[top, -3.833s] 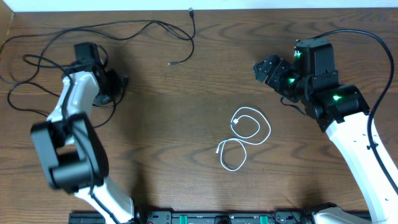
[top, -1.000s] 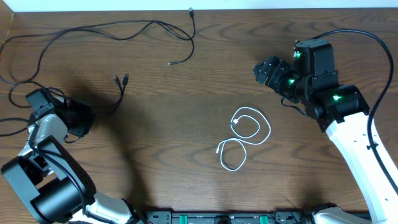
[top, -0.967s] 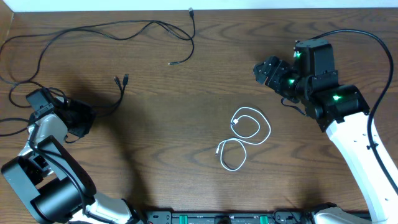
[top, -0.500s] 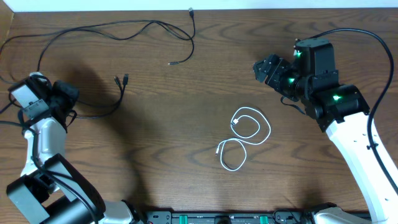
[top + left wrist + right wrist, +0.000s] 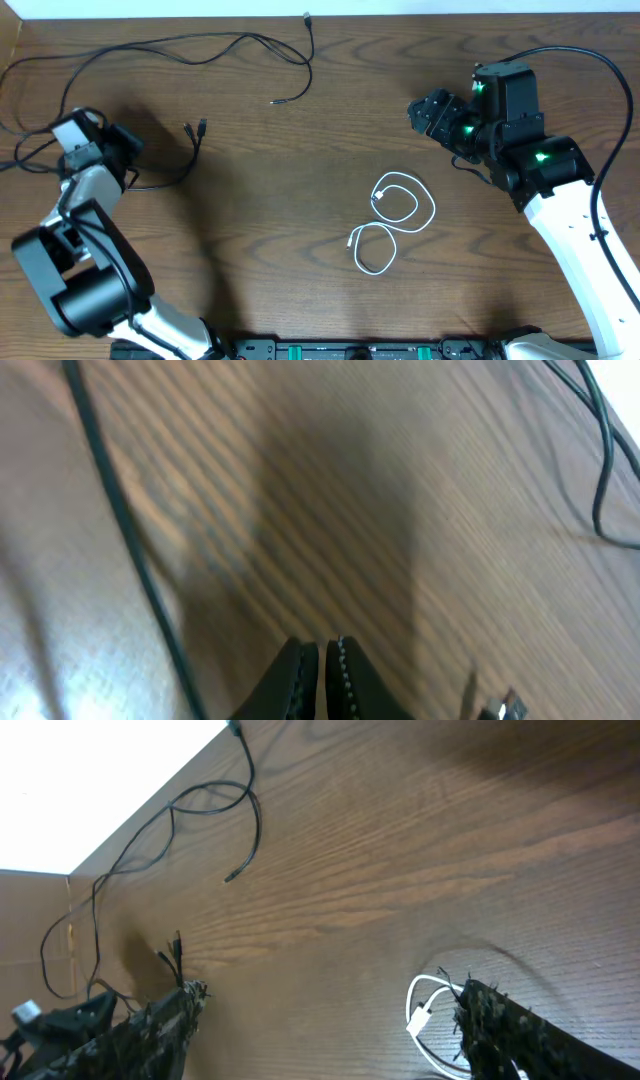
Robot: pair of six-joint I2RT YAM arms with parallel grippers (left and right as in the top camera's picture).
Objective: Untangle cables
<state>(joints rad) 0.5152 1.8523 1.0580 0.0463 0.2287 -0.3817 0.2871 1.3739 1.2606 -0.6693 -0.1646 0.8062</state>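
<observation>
Overhead shows left tool (image 5: 128, 150) shifted leftward, white cable (image 5: 380, 198) unmoved.

We see white links and black joints on left arm (image 5: 92, 188) and right arm (image 5: 560, 215); the right bears green lights (image 5: 541, 156) and a black wire (image 5: 560, 49); left gripper (image 5: 322, 648) black, ridged.

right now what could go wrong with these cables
The shut left gripper sits close beside black cables; sweeping could snag and tangle them further. One black cable's plug lies at the far edge of the table and might slide off. Pulling an end of the looped white cable may tighten a knot.
</observation>
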